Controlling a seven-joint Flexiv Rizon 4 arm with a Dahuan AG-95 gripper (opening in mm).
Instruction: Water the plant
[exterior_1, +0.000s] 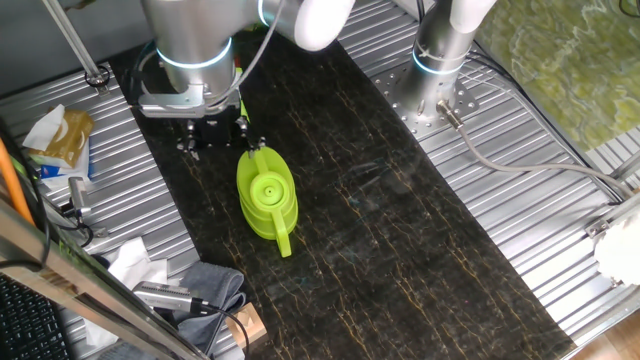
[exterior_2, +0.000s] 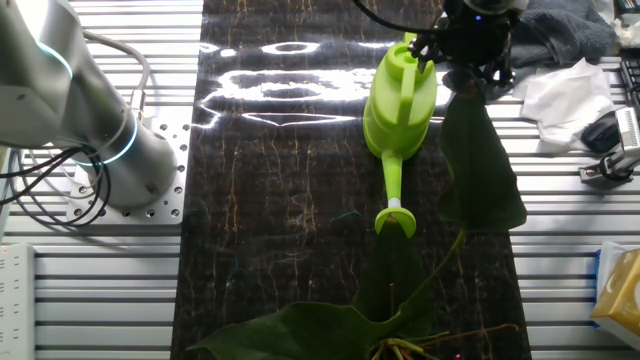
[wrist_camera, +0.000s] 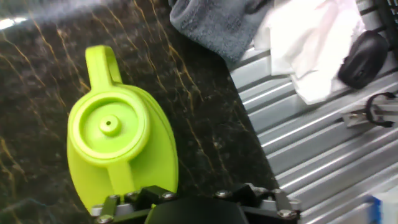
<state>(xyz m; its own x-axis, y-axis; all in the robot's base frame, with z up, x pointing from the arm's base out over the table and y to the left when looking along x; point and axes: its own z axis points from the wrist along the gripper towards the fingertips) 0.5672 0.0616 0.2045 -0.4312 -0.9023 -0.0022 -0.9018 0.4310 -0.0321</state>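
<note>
**Plant at the mat's near end, gripper poised by the can's handle**

The plant (exterior_2: 480, 170) is seen only in the other fixed view, where its broad dark green leaves fill the lower edge of the picture and one tall leaf rises beside the watering can (exterior_2: 400, 100); the pot is cut off by the frame edge. The lime-green can is stood upright on the dark marbled mat (exterior_1: 400, 230), with its spout directed toward the leaves and its rose just short of them. The gripper (exterior_1: 215, 135) is held well above the mat at the handle end of the can, just beside the handle. The fingers are apart, and no contact with the handle can be confirmed. A grey cloth (wrist_camera: 217, 25) and white paper (wrist_camera: 317, 43) are seen off the mat's edge.
</note>
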